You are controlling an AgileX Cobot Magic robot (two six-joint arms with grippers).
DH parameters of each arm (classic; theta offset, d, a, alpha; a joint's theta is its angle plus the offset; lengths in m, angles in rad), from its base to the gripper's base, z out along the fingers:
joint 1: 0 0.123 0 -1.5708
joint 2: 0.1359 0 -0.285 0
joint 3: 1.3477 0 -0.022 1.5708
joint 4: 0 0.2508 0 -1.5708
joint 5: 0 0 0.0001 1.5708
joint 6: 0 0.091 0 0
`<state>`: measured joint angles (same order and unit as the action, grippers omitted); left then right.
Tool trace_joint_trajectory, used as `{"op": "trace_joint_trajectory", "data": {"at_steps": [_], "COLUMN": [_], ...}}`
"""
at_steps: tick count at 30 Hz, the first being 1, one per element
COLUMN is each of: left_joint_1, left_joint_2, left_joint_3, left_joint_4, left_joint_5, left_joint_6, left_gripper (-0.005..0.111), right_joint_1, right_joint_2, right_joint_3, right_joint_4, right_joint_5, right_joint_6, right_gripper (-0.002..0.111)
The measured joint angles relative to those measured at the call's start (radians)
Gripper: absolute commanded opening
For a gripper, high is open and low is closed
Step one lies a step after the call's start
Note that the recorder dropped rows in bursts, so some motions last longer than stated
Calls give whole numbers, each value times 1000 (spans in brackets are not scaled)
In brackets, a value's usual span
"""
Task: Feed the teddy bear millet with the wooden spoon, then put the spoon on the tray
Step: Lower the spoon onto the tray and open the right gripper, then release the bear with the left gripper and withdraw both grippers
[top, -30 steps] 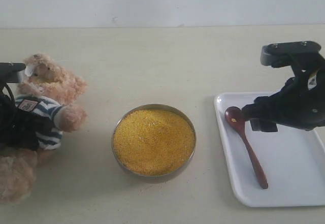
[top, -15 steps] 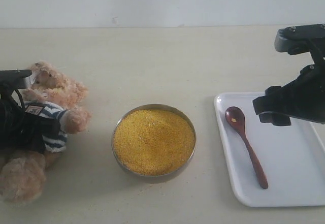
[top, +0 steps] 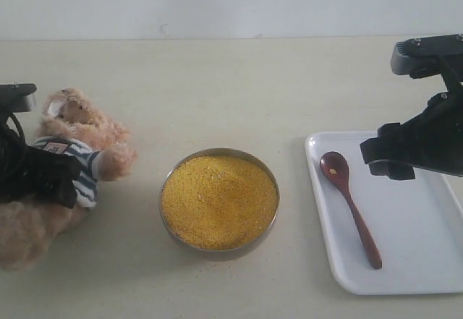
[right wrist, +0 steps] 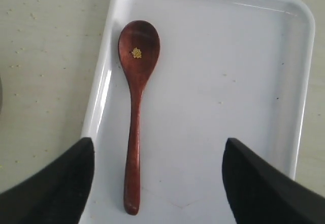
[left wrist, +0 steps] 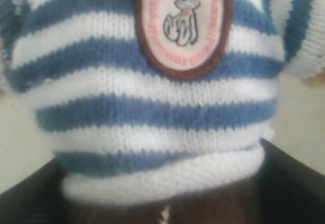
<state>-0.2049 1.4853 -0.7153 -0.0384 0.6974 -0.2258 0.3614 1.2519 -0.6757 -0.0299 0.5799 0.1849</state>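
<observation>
The teddy bear (top: 72, 116) leans back at the table's left edge, its striped shirt (left wrist: 152, 107) and chest badge filling the left wrist view. My left gripper (top: 43, 178) is shut on its torso, a dark jaw on each side of the shirt. The millet (top: 219, 202) fills a round metal bowl at the centre. On the white tray (top: 412, 247) lies the wooden spoon (top: 351, 207), a few grains in its bowl. My right gripper (top: 387, 160) hovers open above the tray (right wrist: 228, 82), to the right of the spoon (right wrist: 134, 132), holding nothing.
The metal bowl's rim (top: 165, 189) stands between the bear and the tray. The tray lies close to the table's front right edge. A pale wall runs behind the table.
The left gripper has tipped the bear back and lower toward the table. The right gripper lifted away from the spoon's bowl to the right, then stayed still.
</observation>
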Motion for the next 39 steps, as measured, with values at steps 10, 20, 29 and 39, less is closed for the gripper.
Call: {"op": "trace_joint_trajectory", "data": {"at_steps": [10,20,29,39], "left_joint_1": [0,0,0,0], "left_joint_2": [-131,-145,-147,-225], "left_joint_3": [0,0,0,-138], "left_joint_4": [48,59,60,150], "left_joint_5": [47,76,81,165], "left_joint_6": [-17,-26,-17,-19], "left_gripper": [76,93,103,54], "right_joint_1": [0,0,0,0], "right_joint_2": [-38,-82,-84,-84], "right_joint_3": [2,2,2,2], "right_joint_4": [0,0,0,0], "right_joint_5": [2,35,39,16], "right_joint_6": [0,0,0,-2], "right_gripper": [66,66,66,5]}}
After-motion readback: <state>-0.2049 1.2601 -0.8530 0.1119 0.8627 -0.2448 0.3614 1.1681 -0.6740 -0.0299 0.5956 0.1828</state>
